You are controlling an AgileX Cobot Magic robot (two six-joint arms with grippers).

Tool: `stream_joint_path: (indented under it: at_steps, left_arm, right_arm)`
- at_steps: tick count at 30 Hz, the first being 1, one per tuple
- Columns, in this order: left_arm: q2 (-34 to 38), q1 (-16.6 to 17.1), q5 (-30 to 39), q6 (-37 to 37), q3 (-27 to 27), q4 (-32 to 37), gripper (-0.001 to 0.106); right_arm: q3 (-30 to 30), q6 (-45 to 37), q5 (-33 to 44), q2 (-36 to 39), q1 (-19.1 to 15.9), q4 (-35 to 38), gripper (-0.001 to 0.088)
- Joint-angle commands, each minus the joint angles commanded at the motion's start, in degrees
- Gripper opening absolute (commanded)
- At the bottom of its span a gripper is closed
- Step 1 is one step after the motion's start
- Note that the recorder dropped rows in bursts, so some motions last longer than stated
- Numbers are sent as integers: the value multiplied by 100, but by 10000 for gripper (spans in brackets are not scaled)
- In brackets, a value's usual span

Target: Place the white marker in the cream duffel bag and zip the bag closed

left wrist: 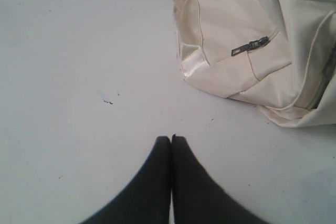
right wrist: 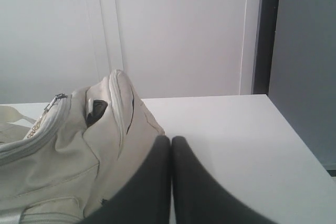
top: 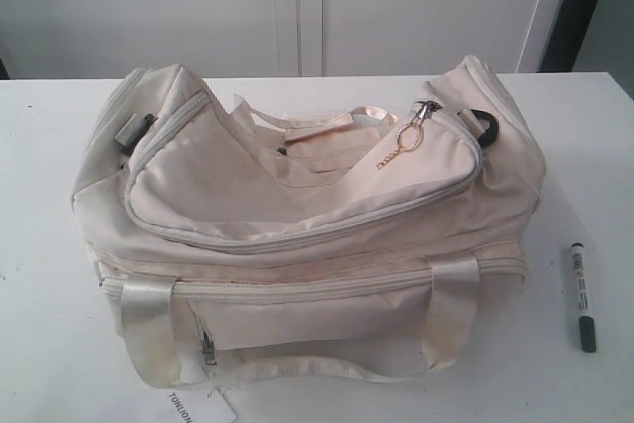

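Left hand (left wrist: 171, 138) and right hand (right wrist: 171, 139) both pressed together, empty. Cream duffel bag (top: 297, 215) contents hidden; white marker (top: 581, 294), dark-capped, lies outside on table (top: 40, 146).

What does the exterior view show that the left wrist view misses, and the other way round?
Only the exterior view shows the marker, lying on the table beside the bag, and the gold ring pull on the bag's top. Only the left wrist view shows the left hand, shut and holding nothing. Both show the bag and the white table.
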Motion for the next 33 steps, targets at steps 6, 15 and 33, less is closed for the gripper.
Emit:
stream_joint_path:
  at_steps: [6, 15, 33]
  left_arm:
    - [0, 0, 0, 0, 0, 0, 0]
    - [0, 0, 0, 0, 0, 0, 0]
    - [0, 0, 0, 0, 0, 0, 0]
  right_arm:
    - [0, 0, 0, 0, 0, 0, 0]
    - [0, 0, 0, 0, 0, 0, 0]
    - [-826, 0, 928, 712, 0, 0, 0]
